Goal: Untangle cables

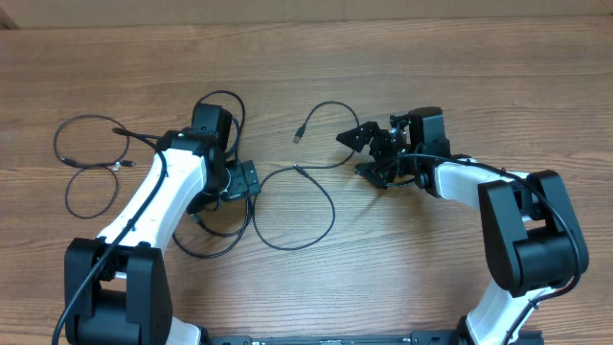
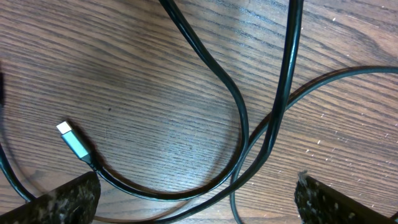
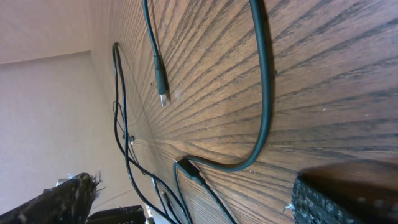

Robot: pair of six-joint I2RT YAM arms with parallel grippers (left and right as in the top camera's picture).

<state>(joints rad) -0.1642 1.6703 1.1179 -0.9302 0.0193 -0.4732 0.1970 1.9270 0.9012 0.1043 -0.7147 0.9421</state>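
Observation:
Several thin black cables lie on the wooden table. One makes a big loop [image 1: 297, 206] in the middle, and the same one, with a small plug end [image 1: 299, 134], runs on toward my right gripper. Two more loops [image 1: 88, 163] lie at the far left. My left gripper [image 1: 246, 179] stands open just above crossing cables [image 2: 273, 118], next to a silver-tipped plug [image 2: 71, 140]; nothing is held. My right gripper [image 1: 360, 153] is open and tilted sideways low over the table, beside a curving cable [image 3: 262, 93] and a black plug [image 3: 189, 169]. Its fingers [image 3: 348, 199] hold nothing.
Another cable loop [image 1: 215, 244] lies partly under my left arm [image 1: 153, 196]. The table's far edge [image 1: 306, 17] meets a pale wall. The right arm's base [image 1: 527, 240] stands at the front right.

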